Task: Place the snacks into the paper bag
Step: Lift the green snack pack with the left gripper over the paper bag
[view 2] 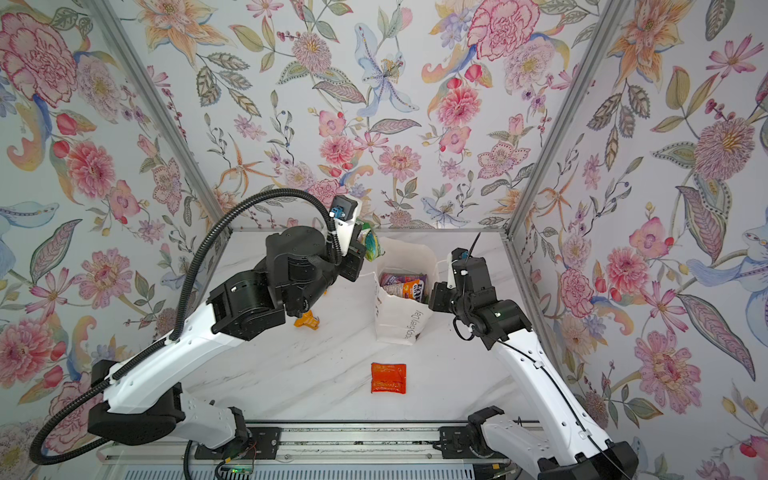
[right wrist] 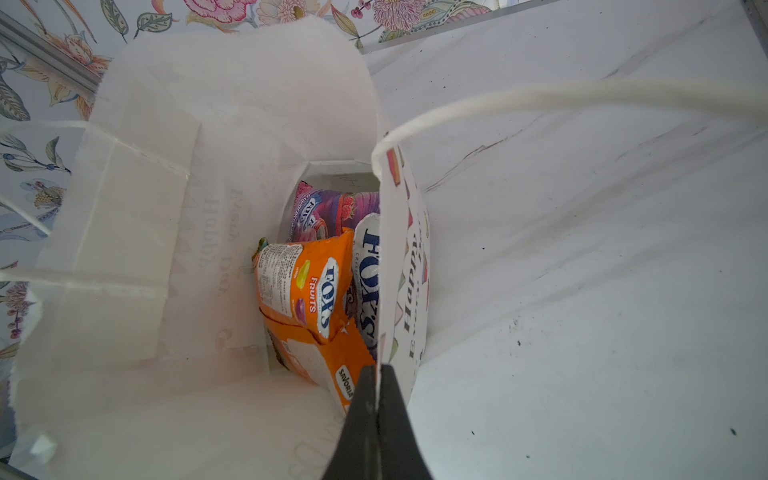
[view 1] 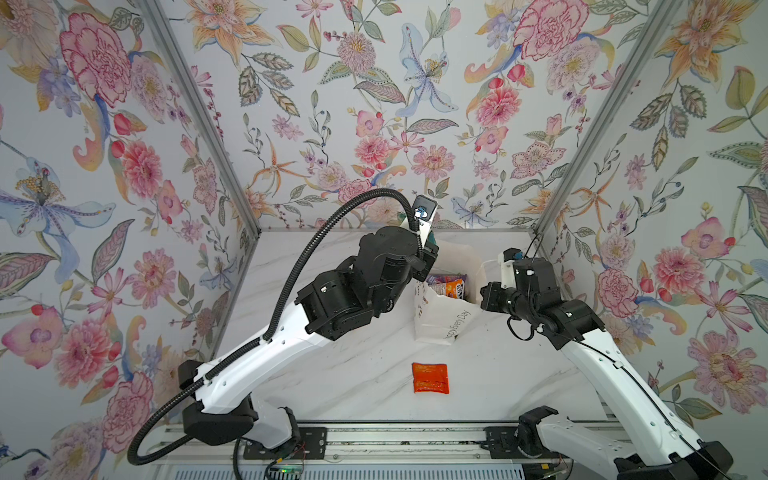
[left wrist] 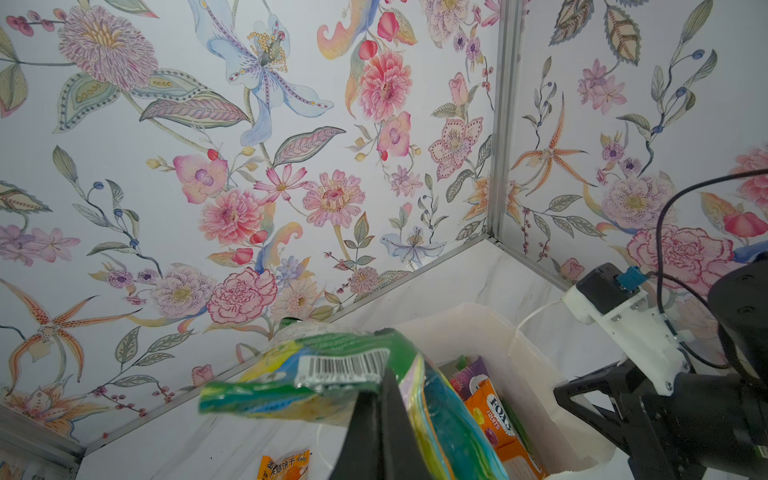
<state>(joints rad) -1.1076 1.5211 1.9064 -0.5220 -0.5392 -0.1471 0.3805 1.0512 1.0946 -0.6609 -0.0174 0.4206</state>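
Note:
The white paper bag [view 1: 440, 320] [view 2: 399, 320] stands open at the table's back middle. My right gripper [right wrist: 377, 368] [view 2: 434, 295] is shut on its right rim and holds the mouth open. Inside lie an orange FOX'S packet [right wrist: 303, 282] [left wrist: 494, 419], a purple FOX'S packet [right wrist: 328, 208] and others. My left gripper [left wrist: 384, 374] [view 2: 359, 249] is shut on a green packet [left wrist: 332, 374] [view 2: 370, 245], held in the air at the bag's back left rim. A red-orange sachet [view 1: 430, 378] [view 2: 388, 378] lies flat on the table in front of the bag. A small orange sachet [view 2: 306, 320] [left wrist: 284, 467] lies under my left arm.
Floral walls close the marble table [view 1: 353, 374] on the left, back and right. The bag's white cord handle [right wrist: 540, 99] arches near my right gripper. A metal rail [view 1: 374, 440] runs along the front edge between the two arm bases.

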